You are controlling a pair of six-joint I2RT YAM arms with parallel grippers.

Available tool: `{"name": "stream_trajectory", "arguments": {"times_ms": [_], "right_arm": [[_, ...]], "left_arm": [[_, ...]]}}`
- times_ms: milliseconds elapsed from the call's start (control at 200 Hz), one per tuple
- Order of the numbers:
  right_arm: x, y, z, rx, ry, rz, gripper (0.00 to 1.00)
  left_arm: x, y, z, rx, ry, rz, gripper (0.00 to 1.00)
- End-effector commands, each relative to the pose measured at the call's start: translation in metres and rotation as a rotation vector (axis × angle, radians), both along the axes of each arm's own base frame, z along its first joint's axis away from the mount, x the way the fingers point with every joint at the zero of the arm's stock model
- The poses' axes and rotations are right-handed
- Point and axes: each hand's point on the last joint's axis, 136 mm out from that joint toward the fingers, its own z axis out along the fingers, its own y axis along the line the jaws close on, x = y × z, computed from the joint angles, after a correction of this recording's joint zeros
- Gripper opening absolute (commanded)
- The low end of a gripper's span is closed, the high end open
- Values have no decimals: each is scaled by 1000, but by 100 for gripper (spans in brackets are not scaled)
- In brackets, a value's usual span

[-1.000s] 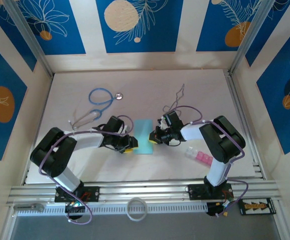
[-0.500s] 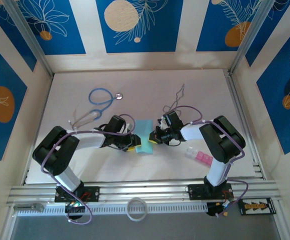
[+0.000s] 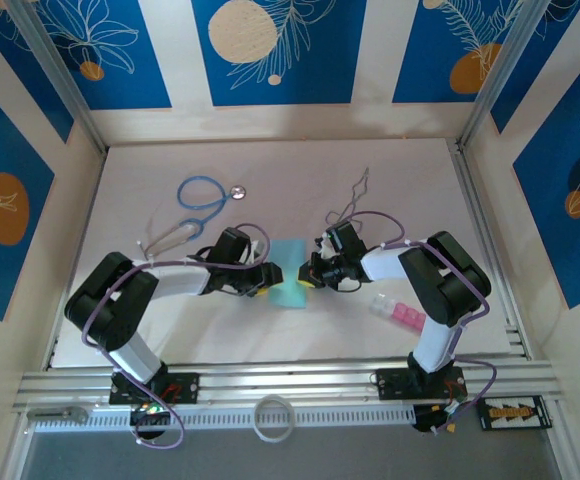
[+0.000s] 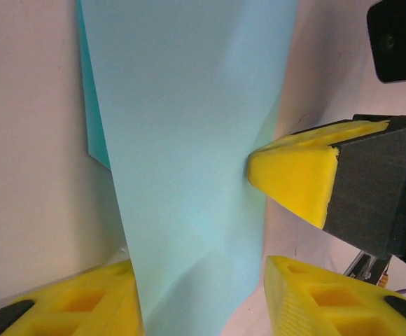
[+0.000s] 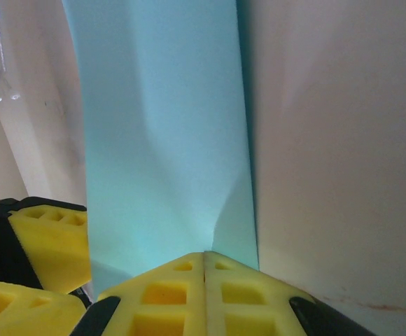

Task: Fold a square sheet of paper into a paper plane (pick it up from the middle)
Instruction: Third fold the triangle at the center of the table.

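The square sheet of paper [image 3: 290, 262], light turquoise, is folded into a narrow strip in the middle of the table between both grippers. My right gripper [image 3: 311, 277] is shut on its right edge, the two yellow fingers [image 5: 204, 255] pressed together over the paper [image 5: 161, 140], which buckles upward there. My left gripper [image 3: 264, 284] stands open at the left edge, and the raised paper [image 4: 189, 140] passes between its spread fingers [image 4: 199, 280]. One yellow finger of the right gripper [image 4: 294, 175] touches the paper's far side.
A blue-tubed stethoscope [image 3: 202, 197] lies at the back left. Small pink and clear blocks [image 3: 398, 312] sit by the right arm. A pair of scissor-like metal tongs lies behind the right gripper. A white ring [image 3: 273, 418] rests on the front rail.
My left gripper has moved slightly toward the back at the paper's left edge, and the paper now rises between its fingers. The right gripper has stayed shut on the right edge.
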Motion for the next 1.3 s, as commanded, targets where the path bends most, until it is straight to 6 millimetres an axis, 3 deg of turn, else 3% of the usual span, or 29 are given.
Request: {"name": "stream_trajectory", "arguments": {"times_ms": [0,315,505,570,815,1005,1190,1295], "right_arm": [[-26,-29,-38,-154,130,-28,1],[-25,-26,-34,-135,113,-18,2],[-19,-14,-15,-87,22,44,5],[-16,-9,-2,-80,-33,77,7],[-15,2,46,-113,-296,176,35],[-28,13,74,-169,-549,249,40],[-58,45,82,-270,-997,476,44],[-70,58,79,-290,-1121,563,45]], "left_arm": [[16,-2,11,-19,-50,13,45],[19,2,4,-3,-25,25,31],[16,7,-2,20,6,41,8],[15,7,-1,11,20,55,5],[11,13,6,-29,79,165,0],[7,19,6,-36,132,254,0],[8,19,10,-49,150,302,0],[8,18,11,-57,159,315,0]]}}
